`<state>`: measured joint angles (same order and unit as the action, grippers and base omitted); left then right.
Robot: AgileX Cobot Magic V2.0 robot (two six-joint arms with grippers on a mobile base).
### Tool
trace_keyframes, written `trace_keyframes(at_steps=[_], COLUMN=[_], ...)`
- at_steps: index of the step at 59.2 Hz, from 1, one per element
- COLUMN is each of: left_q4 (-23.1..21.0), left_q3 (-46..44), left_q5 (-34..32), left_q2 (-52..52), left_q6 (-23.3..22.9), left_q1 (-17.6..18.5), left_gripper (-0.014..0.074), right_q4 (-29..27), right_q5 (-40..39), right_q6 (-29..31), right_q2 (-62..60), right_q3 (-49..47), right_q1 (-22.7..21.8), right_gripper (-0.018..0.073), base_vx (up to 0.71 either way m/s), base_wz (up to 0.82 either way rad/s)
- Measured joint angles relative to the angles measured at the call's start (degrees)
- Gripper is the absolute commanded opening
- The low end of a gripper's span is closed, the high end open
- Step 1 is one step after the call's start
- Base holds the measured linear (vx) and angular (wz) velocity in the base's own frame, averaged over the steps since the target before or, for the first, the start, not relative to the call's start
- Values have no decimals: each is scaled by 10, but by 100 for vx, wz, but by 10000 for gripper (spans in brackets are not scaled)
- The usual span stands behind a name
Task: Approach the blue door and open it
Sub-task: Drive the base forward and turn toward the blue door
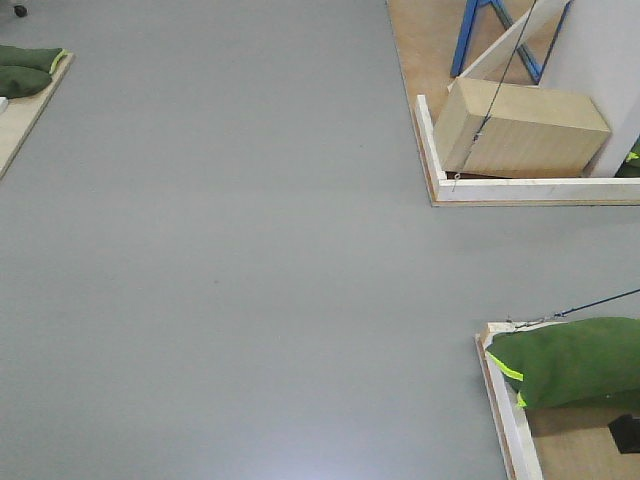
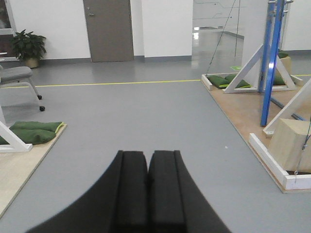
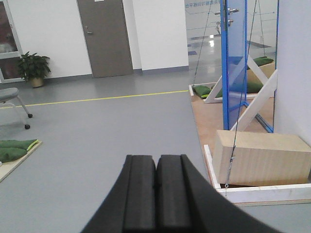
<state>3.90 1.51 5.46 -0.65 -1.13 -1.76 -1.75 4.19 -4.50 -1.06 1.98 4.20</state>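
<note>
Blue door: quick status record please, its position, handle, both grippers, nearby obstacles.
door: blue door, ahead and right, on wooden platform
handle: silver lever, untouched
left gripper: shut, empty
right gripper: shut, empty
obstacle: wooden box on platform, before the door
progress: not yet at door

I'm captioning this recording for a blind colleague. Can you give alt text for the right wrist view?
The blue door stands ahead on the right on a wooden platform, silver lever handle at the frame's top. The shut, empty right gripper fills the bottom centre above grey floor; a pale wooden box lies before the door.
</note>
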Motion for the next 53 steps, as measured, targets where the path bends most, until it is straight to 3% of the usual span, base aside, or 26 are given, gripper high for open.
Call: trace_keyframes(at_steps=[53], left_q4=[0], left_q3=[0], left_q5=[0], left_q2=[0], left_q6=[0], left_q1=[0], left_gripper=[73], right_q4=[0], right_q5=[0], right_q6=[0], right_q2=[0], right_q3=[0], right_q1=[0], right_gripper=[-1], base_vx=[5], base_wz=[0])
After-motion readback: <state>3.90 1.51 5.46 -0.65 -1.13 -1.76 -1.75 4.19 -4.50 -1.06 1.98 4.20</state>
